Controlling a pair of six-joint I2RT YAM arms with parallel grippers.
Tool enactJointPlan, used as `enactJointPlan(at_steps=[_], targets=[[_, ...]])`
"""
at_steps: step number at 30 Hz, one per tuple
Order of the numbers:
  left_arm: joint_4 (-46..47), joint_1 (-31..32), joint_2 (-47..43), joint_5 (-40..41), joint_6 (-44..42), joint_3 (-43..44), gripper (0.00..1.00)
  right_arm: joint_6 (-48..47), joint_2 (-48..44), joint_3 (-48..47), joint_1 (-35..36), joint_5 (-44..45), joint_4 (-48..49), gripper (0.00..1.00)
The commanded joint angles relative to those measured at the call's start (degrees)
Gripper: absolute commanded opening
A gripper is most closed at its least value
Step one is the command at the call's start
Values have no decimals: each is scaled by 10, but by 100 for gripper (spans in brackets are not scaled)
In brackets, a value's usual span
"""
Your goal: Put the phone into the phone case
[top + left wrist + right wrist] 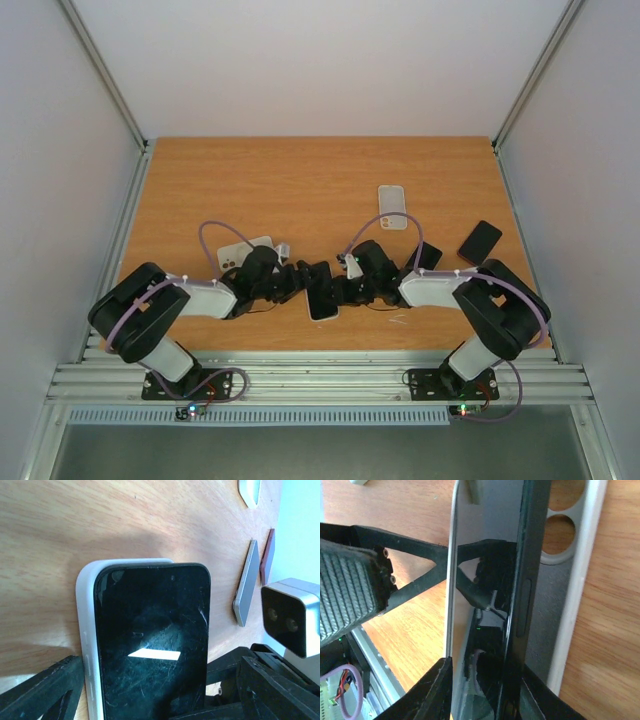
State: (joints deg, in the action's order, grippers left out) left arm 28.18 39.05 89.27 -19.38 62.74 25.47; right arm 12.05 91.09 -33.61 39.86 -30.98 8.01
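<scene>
A black phone (322,290) lies at the near middle of the table, partly over a white phone case (86,630). In the right wrist view the phone (485,555) is tilted: one long edge sits in the case (575,605), the other is raised. My left gripper (305,283) comes from the left, and its fingers (50,687) straddle the case and phone near the middle and touch the case's side. My right gripper (341,290) comes from the right, and its fingers (427,692) are partly open at the phone's long edge.
A white phone or case (392,207) lies beyond the grippers. A black phone (480,242) and another dark one (425,256) lie at the right. A white phone (243,250) with camera lenses lies by the left arm. The left wrist view shows a grey slab (246,585).
</scene>
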Motion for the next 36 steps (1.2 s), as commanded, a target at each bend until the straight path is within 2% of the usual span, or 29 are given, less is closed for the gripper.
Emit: enactJointPlan(at_steps=[1, 11, 18, 23, 31, 36], targets=[[-33, 8, -14, -1, -2, -19, 85, -18, -34, -10, 6, 22, -41, 34], [-71, 12, -47, 10, -2, -37, 82, -59, -76, -44, 20, 116, -185, 37], [-86, 20, -45, 11, -5, -29, 72, -70, -58, -68, 44, 164, -217, 29], [-84, 25, -30, 5, -7, -22, 64, -68, -44, -72, 48, 160, -206, 21], [-69, 42, -10, 4, -1, -15, 63, -64, -14, -87, 64, 134, -183, 9], [-56, 61, -6, 10, 8, -12, 63, -50, -7, -96, 70, 97, -155, 5]])
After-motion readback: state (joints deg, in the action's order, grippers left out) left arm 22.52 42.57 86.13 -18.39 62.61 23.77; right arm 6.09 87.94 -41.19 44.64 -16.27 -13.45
